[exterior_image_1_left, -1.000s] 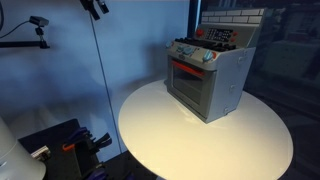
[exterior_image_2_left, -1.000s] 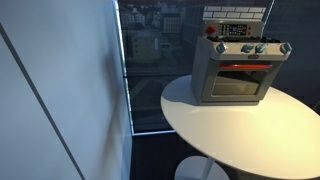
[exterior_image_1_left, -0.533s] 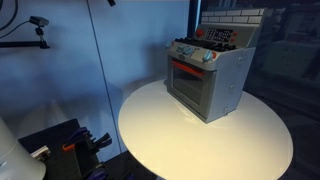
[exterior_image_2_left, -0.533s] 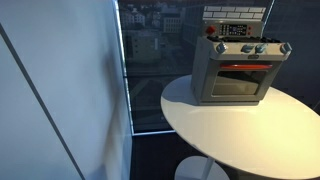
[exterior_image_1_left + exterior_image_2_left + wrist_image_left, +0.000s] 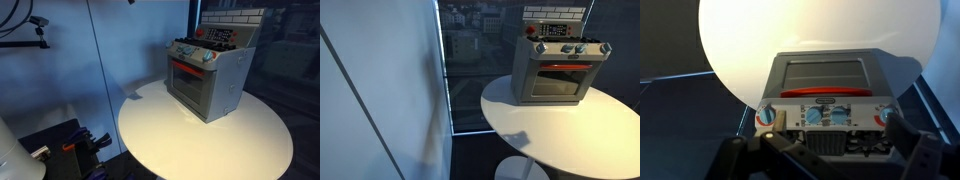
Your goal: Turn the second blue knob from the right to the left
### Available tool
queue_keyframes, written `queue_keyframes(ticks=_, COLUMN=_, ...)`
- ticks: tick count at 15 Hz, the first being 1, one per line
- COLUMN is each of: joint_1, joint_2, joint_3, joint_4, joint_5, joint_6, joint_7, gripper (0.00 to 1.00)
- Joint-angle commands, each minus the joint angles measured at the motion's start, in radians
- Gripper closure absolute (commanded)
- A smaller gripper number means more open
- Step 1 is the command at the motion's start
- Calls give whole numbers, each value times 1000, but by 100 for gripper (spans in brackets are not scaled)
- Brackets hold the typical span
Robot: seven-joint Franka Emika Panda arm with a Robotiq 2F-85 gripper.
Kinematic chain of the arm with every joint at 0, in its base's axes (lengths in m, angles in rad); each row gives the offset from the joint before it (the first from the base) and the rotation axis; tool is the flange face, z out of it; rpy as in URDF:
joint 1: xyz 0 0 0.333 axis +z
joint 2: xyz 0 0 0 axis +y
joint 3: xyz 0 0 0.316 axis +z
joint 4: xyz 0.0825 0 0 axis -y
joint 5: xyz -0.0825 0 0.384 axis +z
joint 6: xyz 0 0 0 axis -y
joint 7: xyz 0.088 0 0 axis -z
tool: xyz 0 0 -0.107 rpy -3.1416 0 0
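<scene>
The boxy grey toy oven (image 5: 212, 88) has a silver-grey body in both exterior views (image 5: 556, 82), with a dark door window (image 5: 185, 72) and a red handle bar (image 5: 830, 93). Its blue round knobs (image 5: 815, 116) sit in a row, and the outer ones are ringed in red. The back panel (image 5: 557, 13) carries a pale brick pattern, with a red button (image 5: 530, 30) below it. The round table (image 5: 200, 145) is plain glossy white. The smooth wall (image 5: 70, 80) is tinted blue. The gripper (image 5: 826, 150) is black.
</scene>
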Motion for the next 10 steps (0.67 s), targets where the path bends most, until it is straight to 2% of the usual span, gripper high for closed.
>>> queue_keyframes(ticks=1, joint_1=-23, joint_2=49, joint_3=-13, joint_4=26, joint_5=-21, joint_6=38, joint_7=84, gripper=0)
queue_keyframes(ticks=10, joint_1=-43, joint_2=113, joint_3=-59, joint_4=15, joint_5=-17, joint_6=139, joint_7=226, gripper=0)
